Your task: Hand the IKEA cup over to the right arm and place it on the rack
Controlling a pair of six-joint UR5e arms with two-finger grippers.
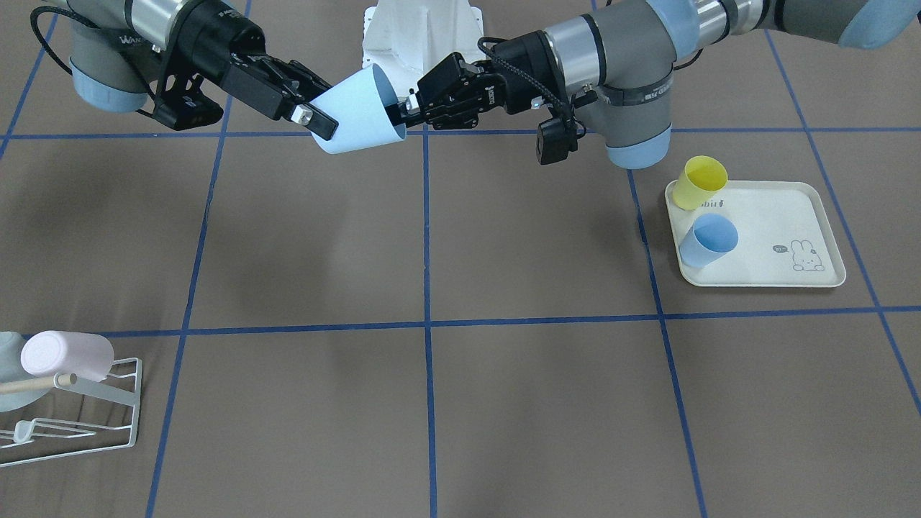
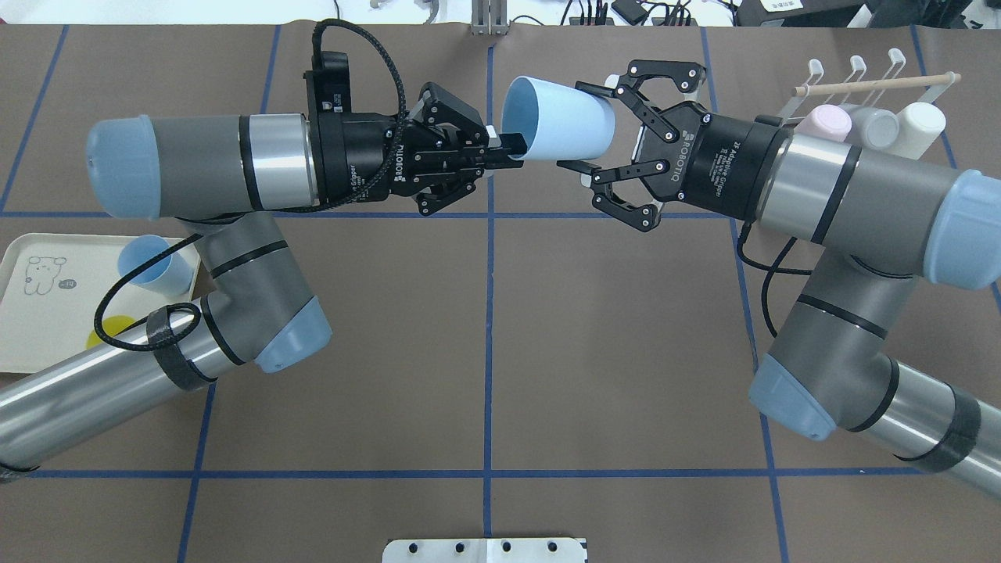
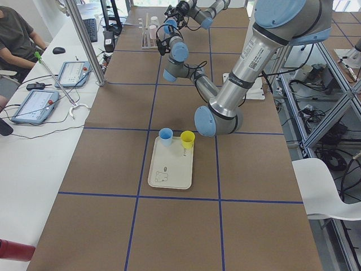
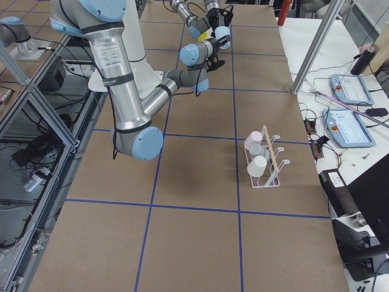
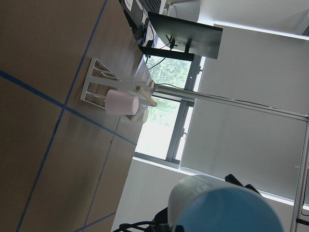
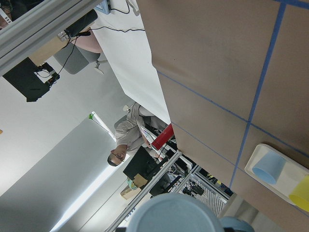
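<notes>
**Cup handover is taking place in mid-air between two robot arms**

The left pincer [image 2: 504,146] is gripping the rim of the smooth, tapered light-blue plastic cup [image 2: 559,117], held sideways above the bench [image 2: 485,352]. The right pincer [image 2: 594,129] is spread wide around the cup's base, apparently not touching it. If the left releases before the right clamps, the slick conical wall could slip and drop. The white wire rack [image 2: 876,81] is standing well apart.
</notes>
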